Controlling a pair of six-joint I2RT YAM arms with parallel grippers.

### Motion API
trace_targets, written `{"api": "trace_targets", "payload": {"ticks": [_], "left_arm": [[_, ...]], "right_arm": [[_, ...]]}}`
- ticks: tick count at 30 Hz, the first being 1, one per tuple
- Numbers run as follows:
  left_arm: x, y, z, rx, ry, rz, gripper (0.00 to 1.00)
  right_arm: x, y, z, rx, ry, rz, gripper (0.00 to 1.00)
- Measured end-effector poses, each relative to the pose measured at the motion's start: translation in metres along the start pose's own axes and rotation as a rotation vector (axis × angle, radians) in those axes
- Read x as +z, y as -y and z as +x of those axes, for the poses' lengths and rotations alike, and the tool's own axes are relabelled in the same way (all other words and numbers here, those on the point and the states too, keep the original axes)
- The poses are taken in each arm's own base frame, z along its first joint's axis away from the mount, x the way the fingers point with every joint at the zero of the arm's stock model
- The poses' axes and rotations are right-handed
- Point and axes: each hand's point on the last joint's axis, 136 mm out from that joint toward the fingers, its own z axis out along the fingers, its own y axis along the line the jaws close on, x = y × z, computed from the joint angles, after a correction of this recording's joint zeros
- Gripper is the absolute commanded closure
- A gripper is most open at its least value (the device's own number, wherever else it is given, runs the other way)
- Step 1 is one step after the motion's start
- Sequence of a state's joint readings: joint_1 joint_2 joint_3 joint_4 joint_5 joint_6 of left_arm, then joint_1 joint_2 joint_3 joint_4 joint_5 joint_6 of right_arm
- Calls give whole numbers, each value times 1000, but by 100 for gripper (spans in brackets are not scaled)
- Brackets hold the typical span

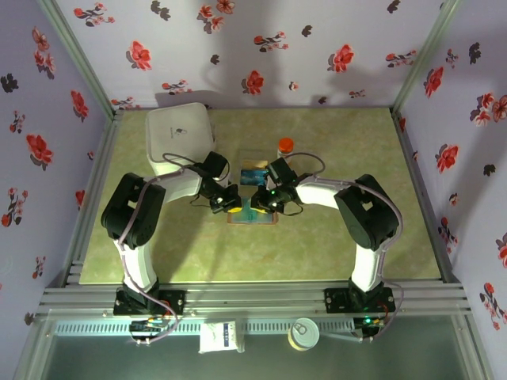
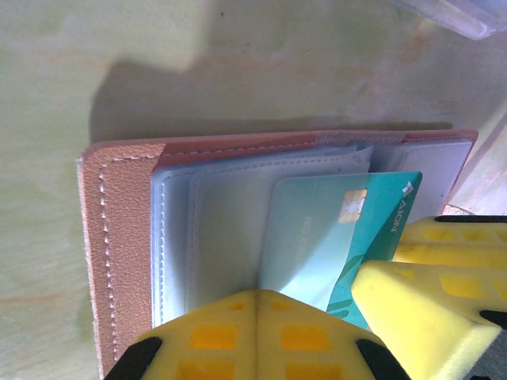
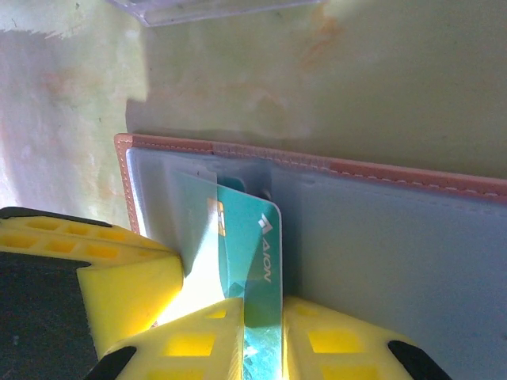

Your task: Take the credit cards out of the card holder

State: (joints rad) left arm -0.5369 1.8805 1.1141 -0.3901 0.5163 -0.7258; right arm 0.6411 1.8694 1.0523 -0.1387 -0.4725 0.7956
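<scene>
On the green table [image 1: 341, 237] between flowered walls [image 1: 238, 47], the card holder [image 2: 119, 229] lies open in the middle. The left gripper [image 2: 255, 317] is clenched, tips down on its inside; the right gripper [image 3: 261, 324] straddles a teal card [image 3: 257, 229] sticking partway out of it.

Top: high behind arms, down on table [image 1: 356, 253].
Left wrist: close behind left gripper [image 2: 255, 307], facing card holder [image 2: 119, 237].
Right wrist: close behind right gripper [image 3: 261, 313].
Shared: card holder, teal card [image 3: 265, 237].
</scene>
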Motion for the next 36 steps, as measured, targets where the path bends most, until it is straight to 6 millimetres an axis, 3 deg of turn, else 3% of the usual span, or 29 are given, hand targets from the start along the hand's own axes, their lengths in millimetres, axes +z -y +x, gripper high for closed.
{"api": "trace_targets", "payload": {"ticks": [20, 36], "left_arm": [[0, 0, 0, 0, 0, 0, 100], [0, 2, -2, 5, 7, 6, 100]], "right_arm": [[-20, 10, 0, 20, 33, -2, 86], [-32, 2, 0, 14, 42, -6, 92]]}}
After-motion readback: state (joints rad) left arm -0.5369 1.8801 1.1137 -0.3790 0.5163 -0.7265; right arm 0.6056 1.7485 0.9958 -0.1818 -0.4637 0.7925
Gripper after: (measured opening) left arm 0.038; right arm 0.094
